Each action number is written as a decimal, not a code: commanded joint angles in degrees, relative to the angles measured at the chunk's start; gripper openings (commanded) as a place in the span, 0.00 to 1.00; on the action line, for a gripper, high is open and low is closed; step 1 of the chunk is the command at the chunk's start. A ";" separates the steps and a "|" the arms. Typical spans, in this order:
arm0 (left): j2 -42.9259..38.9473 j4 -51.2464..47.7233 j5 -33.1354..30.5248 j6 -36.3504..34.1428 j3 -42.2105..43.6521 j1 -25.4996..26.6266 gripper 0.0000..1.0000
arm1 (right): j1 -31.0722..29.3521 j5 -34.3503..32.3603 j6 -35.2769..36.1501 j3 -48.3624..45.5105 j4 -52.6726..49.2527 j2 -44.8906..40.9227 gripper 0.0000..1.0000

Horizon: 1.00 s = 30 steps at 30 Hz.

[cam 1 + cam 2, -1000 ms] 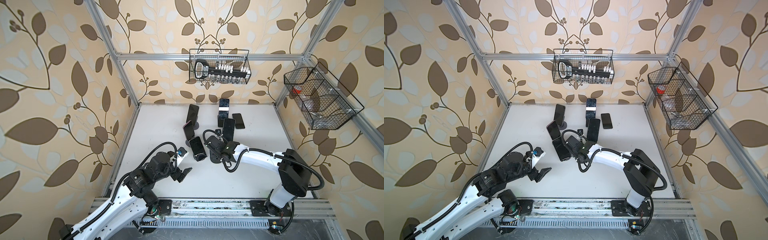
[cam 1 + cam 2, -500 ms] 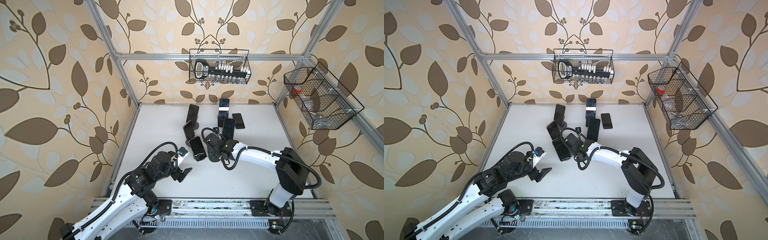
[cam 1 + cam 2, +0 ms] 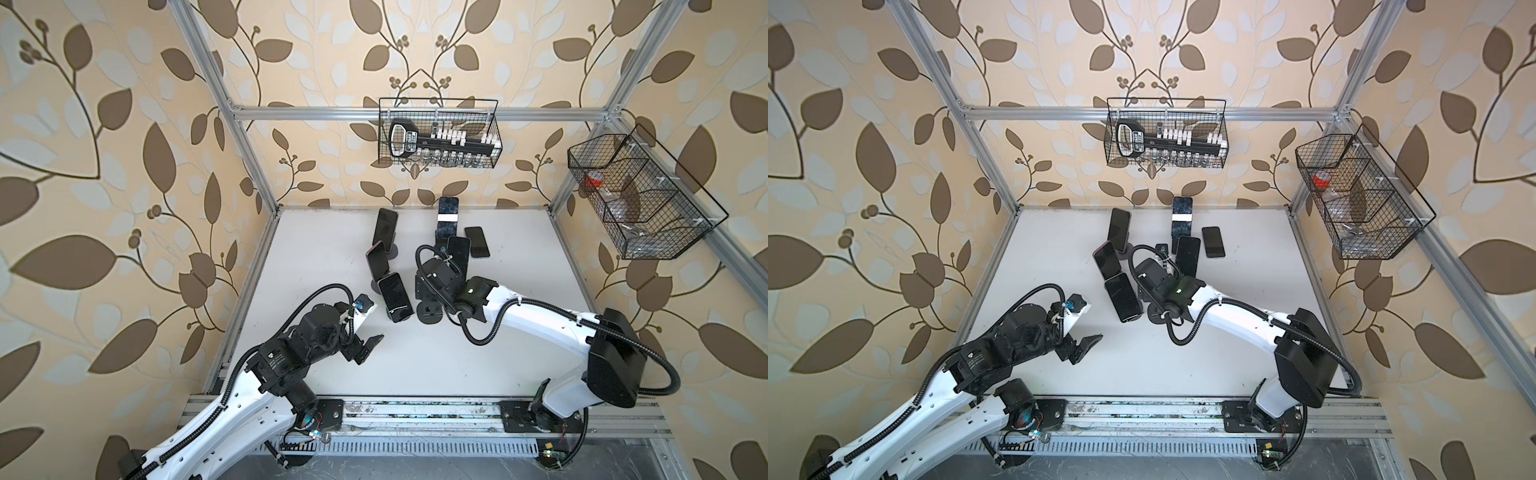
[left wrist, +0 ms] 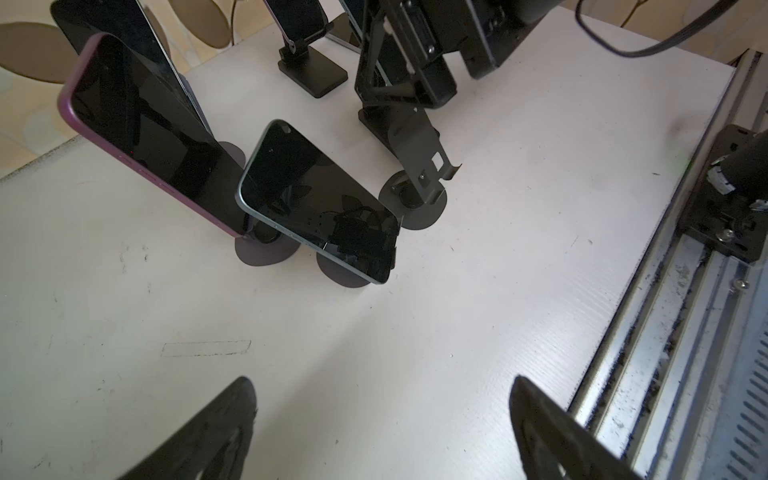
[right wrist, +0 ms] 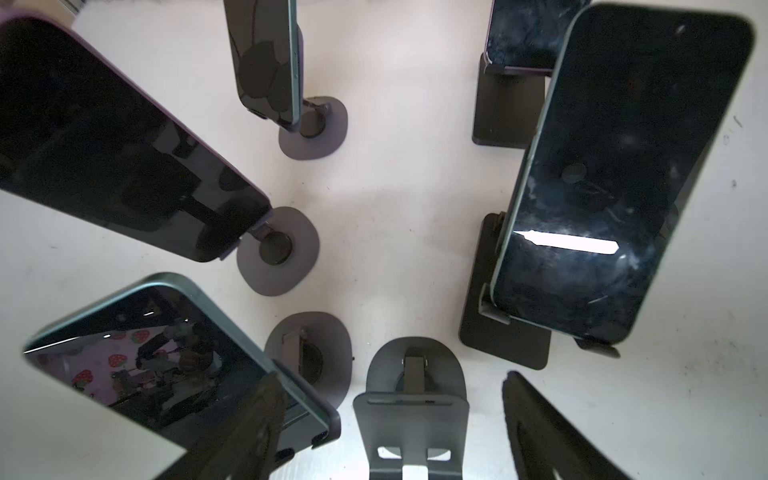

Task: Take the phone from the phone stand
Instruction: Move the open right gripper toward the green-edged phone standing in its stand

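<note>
The right gripper [image 5: 388,378] hangs low among the phones. Its two fingers are spread apart and hold nothing. Right under it is an empty stand [image 5: 409,415]. A flat phone [image 3: 477,248] lies on the table [image 3: 519,353], so I think one phone is already off and the arm is getting ready for another. Phones sit on stands all around it. A green-edged phone [image 5: 166,361] is right by one finger, though I cannot tell if they touch. There is also a purple phone [image 5: 104,158], and a dark phone [image 5: 623,166] on the other side. The next move looks like turning to one phone, closing on its thin sides, and lifting it out without bumping the others. I cannot tell which phone it will be. The left gripper [image 4: 382,382] is spread wide too, over bare table, holding nothing. In both top views the right fingers hide under the wrist. The right wrist view cuts off the bottom of the fingers and of the empty stand.
</note>
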<state>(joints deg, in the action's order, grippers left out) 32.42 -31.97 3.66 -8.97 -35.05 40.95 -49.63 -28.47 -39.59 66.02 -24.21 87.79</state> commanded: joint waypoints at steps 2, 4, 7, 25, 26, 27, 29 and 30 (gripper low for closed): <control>-1.62 0.93 -2.96 -0.47 0.07 0.28 0.94 | -1.95 -0.62 1.32 -2.03 0.87 -4.48 0.83; -2.33 0.90 -4.14 -0.05 -0.03 0.33 0.94 | -3.70 -1.72 3.74 -3.25 2.31 -6.71 0.82; -3.30 0.33 -6.63 0.81 -0.67 0.28 0.93 | -5.19 2.08 8.50 -5.42 5.02 -9.97 0.82; -6.16 -0.68 -21.28 11.13 -2.00 0.27 0.99 | -5.50 20.86 20.35 -10.50 15.64 -10.86 0.88; -5.25 -0.56 -21.11 11.42 -2.12 0.27 0.99 | -5.43 19.95 20.27 -9.88 15.66 -9.84 0.92; -4.00 -0.51 -21.13 11.52 -2.31 0.23 0.99 | -5.48 18.95 19.93 -9.19 15.60 -8.64 0.99; -1.73 -0.66 -21.24 11.14 -2.71 0.18 0.99 | -5.48 18.28 19.82 -8.03 15.66 -6.40 1.00; -0.52 -0.89 -21.49 10.99 -3.00 0.18 0.99 | -5.45 18.12 19.73 -7.40 15.68 -5.25 1.00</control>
<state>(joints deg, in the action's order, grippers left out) 29.28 -32.88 -15.73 0.45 -35.38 40.93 -54.76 -9.10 -20.49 55.57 -9.30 80.31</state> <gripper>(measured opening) 0.988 0.995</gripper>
